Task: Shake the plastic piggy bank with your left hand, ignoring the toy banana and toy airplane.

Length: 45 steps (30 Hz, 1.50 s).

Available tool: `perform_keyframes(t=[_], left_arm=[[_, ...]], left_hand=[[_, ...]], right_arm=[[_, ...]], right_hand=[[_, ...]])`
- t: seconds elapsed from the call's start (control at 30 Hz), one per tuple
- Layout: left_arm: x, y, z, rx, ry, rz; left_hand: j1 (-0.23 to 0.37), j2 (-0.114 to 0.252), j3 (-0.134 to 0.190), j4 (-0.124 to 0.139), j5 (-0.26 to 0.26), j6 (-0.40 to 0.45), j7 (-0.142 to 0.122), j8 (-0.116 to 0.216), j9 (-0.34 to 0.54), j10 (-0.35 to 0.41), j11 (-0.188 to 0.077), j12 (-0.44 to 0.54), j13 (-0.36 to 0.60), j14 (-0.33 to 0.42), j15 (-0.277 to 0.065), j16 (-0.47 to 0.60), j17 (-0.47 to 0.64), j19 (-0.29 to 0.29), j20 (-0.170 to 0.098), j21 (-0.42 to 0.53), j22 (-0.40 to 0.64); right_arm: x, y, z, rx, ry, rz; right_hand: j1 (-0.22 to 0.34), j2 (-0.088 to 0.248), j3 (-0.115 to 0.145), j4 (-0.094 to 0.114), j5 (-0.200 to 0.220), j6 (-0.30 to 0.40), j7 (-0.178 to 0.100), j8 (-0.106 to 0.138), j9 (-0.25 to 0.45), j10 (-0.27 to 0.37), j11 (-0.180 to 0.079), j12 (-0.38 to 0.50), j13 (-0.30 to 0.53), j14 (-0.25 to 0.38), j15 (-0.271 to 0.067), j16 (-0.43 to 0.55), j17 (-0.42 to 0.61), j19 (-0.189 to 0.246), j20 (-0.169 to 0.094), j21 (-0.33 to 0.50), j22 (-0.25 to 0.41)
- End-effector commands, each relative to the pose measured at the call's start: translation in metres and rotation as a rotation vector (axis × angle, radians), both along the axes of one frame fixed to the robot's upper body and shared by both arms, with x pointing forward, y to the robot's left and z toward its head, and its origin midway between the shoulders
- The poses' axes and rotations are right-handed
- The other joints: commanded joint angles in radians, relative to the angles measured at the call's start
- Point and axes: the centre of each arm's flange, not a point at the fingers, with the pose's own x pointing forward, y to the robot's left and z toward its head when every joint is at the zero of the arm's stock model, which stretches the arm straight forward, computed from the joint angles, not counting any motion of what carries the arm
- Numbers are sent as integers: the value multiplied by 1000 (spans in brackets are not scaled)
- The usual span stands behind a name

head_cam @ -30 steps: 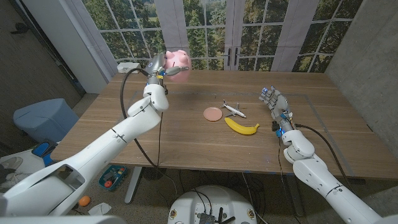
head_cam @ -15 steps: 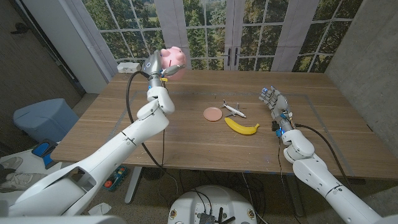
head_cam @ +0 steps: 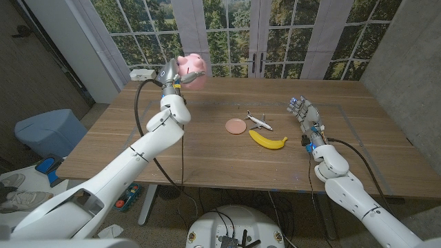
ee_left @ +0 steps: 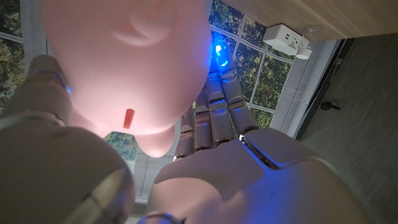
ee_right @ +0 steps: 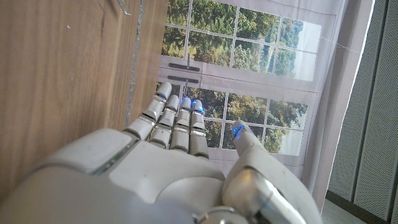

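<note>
Fingers of the left hand [head_cam: 172, 73] are wrapping the pink plastic piggy bank [head_cam: 192, 67], holding it lifted above the far left of the wooden table [head_cam: 138, 138], likely so it can swing freely. Right hand [head_cam: 304, 112] is idling with fingers apart, gripping nothing, near the yellow toy banana [head_cam: 267, 140] and white toy airplane [head_cam: 258, 121], both lying untouched mid-table.

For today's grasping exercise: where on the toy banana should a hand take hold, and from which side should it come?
Grip the toy banana around its thick middle, coming from above. It lies flat on the table, curved, with tapering ends, so the middle probably gives the fullest hold. Fingers should close across its width, staying clear of the toy airplane close beside it. The open right hand is nearer.
</note>
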Motion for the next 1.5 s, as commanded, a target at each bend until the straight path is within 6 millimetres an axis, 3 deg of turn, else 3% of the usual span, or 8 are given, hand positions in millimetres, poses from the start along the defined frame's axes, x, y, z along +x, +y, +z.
perform_keyframes(t=[0.03, 0.13, 0.33, 0.63, 0.87, 1.27, 1.5], left_arm=[[-1, 5, 9, 55, 54, -363], [0, 5, 12, 131, 43, -498], [-4, 2, 14, 173, 26, -602], [1, 7, 16, 38, 58, -924], [7, 11, 14, -38, 79, -1056], [9, 15, 13, -31, 117, -1009], [6, 14, 13, 11, 145, -824]], left_hand=[[435, 440, 41, 3, 129, 381, -193, 124, 4, 436, -430, 0, 264, 325, -417, 3, 98, -65, -117, 8, 2], [435, 441, 41, 4, 128, 379, -192, 123, 5, 432, -431, -1, 267, 323, -416, 1, 98, -70, -117, 7, 2], [434, 446, 41, 6, 127, 374, -190, 122, 7, 428, -428, -5, 267, 315, -416, -3, 100, -80, -116, 4, 3], [436, 448, 41, 4, 123, 372, -190, 122, 9, 425, -428, -9, 268, 313, -417, -4, 104, -82, -115, 5, 3], [437, 449, 41, 4, 121, 371, -187, 120, 7, 425, -426, -10, 270, 312, -417, -5, 105, -86, -113, 4, 3], [440, 449, 40, 2, 118, 373, -188, 121, 8, 429, -424, -12, 271, 313, -417, -5, 108, -83, -112, 6, 3], [441, 450, 40, 2, 116, 372, -185, 119, 8, 428, -422, -13, 274, 313, -417, -8, 106, -83, -112, 7, 3]], right_arm=[[-7, -3, -4, 4, -9, -3], [-9, -4, -4, 4, -10, -3], [-13, -4, -7, 5, -12, -5], [-18, -6, -9, 8, -13, -7], [-19, -6, -10, 8, -13, -10], [-18, -5, -9, 6, -14, -7], [-17, -5, -8, 8, -13, -8]], right_hand=[[-3, 5, 5, -4, 6, 9, 0, -3, 4, 5, 1, -1, 5, 8, 6, -4, 2, 3, -2, -1, 3], [-3, 5, 5, -4, 6, 9, 0, -3, 4, 3, 1, -2, 5, 8, 6, -4, 2, 4, -1, -2, 3], [-2, 5, 5, -4, 6, 8, 0, -3, 4, 4, 1, -1, 5, 8, 4, -5, 2, 4, -1, -3, 3], [-2, 5, 5, -4, 6, 9, 0, -3, 4, 4, 1, -2, 5, 8, 5, -5, 2, 4, -1, -4, 3], [-2, 5, 5, -5, 6, 8, -1, -3, 4, 4, 0, -1, 5, 9, 5, -5, 2, 5, -1, -6, 3], [-2, 5, 5, -5, 6, 9, -1, -3, 4, 4, 1, -2, 5, 9, 5, -6, 2, 5, -1, -8, 3], [-2, 6, 5, -5, 6, 8, -1, -3, 4, 4, -1, -2, 5, 9, 5, -6, 2, 5, -2, -9, 3]])
